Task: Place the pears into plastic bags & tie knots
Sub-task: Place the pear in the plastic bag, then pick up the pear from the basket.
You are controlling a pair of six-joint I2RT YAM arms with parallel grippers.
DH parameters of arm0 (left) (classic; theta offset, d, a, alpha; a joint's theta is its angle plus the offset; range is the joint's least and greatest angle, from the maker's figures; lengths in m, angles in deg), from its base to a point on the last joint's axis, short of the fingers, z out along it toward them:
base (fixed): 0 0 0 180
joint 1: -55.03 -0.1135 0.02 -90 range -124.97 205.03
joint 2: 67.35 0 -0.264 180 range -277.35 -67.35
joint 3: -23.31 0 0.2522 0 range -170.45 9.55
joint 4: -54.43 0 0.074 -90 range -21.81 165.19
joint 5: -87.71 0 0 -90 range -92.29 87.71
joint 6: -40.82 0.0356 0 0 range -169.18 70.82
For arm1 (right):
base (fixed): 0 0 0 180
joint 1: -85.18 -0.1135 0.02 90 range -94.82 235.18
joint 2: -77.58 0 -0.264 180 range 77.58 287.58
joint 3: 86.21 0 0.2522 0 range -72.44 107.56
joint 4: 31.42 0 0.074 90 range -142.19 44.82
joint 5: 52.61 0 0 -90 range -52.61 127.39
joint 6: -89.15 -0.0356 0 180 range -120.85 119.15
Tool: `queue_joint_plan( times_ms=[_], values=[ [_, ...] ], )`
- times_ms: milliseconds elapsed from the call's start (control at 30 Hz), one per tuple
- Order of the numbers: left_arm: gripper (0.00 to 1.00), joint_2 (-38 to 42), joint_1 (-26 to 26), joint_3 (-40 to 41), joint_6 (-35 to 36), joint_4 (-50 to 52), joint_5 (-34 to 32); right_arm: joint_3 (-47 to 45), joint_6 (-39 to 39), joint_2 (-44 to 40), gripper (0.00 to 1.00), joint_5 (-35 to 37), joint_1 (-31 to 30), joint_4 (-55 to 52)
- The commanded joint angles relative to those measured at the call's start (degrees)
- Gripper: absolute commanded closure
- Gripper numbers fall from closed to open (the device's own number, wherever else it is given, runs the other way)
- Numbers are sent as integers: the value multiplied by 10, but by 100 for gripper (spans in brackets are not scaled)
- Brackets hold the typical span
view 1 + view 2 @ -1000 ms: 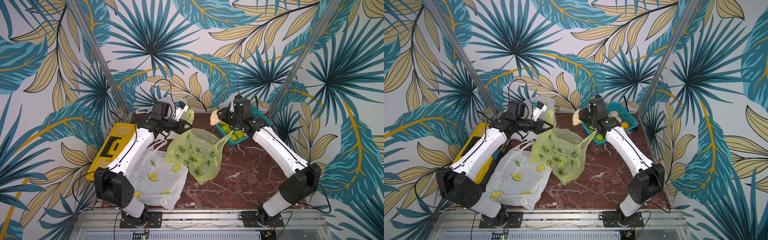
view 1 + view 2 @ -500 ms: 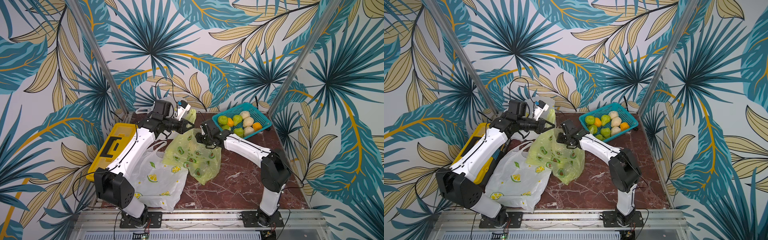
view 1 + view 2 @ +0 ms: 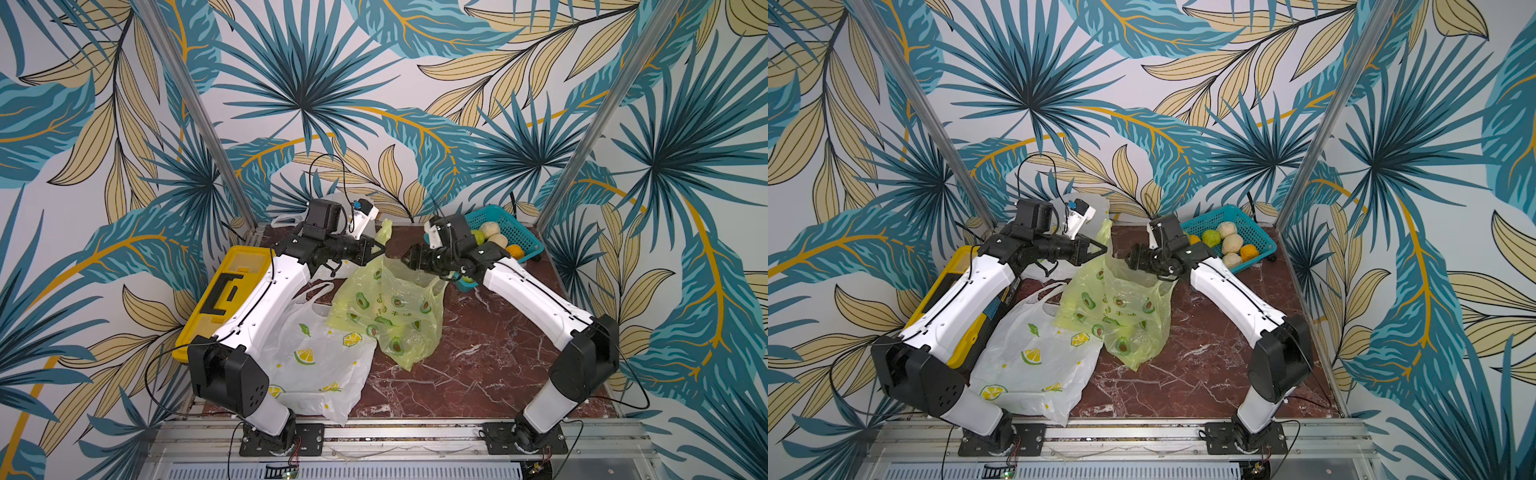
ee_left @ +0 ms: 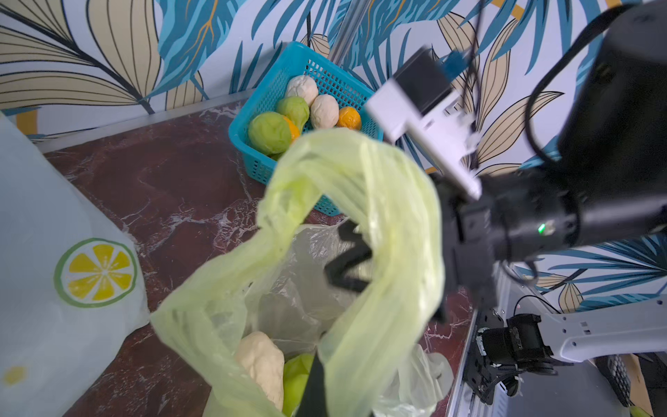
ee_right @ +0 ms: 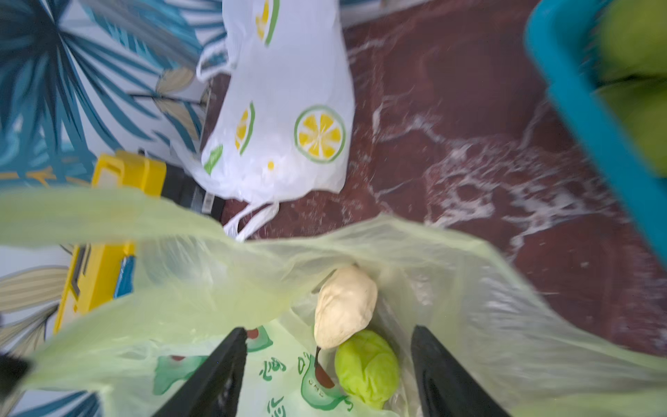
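- The left claw (image 3: 376, 250) is clenched on a handle of the green bag (image 3: 390, 316) and holds it up over the tabletop (image 3: 478, 357). In the left wrist view plastic covers most of the claw.
- The right claw (image 3: 409, 261) is at the bag's open mouth, released. In the right wrist view its fingers (image 5: 216, 372) stand apart with nothing between them.
- A cream pear (image 5: 344, 307) and a green pear (image 5: 366, 372) lie inside the bag, touching. In both top views they are only faint shapes through the plastic.
- The teal basket (image 3: 1254, 226) holds the other pears (image 3: 1227, 243). The right arm (image 3: 1229, 291) hides part of it, so their count is unclear.
- One white bag (image 3: 316, 357) lies flat, partly under the left arm (image 3: 266, 299).
- A second white bag (image 5: 281, 108) sits at the back, mostly hidden in both top views.
- The left arm also covers part of the yellow case (image 3: 232, 282).
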Motion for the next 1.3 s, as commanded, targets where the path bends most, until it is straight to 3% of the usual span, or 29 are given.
queue_joint_plan(
  times_ms=[0, 133, 233, 433, 567, 833, 1033, 1267],
  values=[
    [100, -10, -10, 13, -5, -2, -19, -11, -22, 0, 27, 58, 76, 27],
    [100, -9, -11, 11, -5, -2, -17, 42, -18, 93, 23, 162, 134, 15],
    [100, 15, -13, 19, 1, -2, -31, 128, -8, 189, 20, 218, 142, -2],
    [100, 39, -12, 50, -14, -2, -31, 320, -40, 360, 16, 175, 142, -17],
    [100, 38, -4, 55, -25, -2, -32, 394, -72, 438, 16, 150, 142, -56],
    [100, 42, 3, 47, -28, -2, -31, 353, -82, 415, 32, 130, 143, -31],
    [100, 45, 10, 47, -29, -2, -29, 289, -61, 347, 24, 130, 144, -27],
    [100, 45, 9, 54, -23, -2, -29, 193, -28, 273, 22, 120, 143, -15]
  ],
)
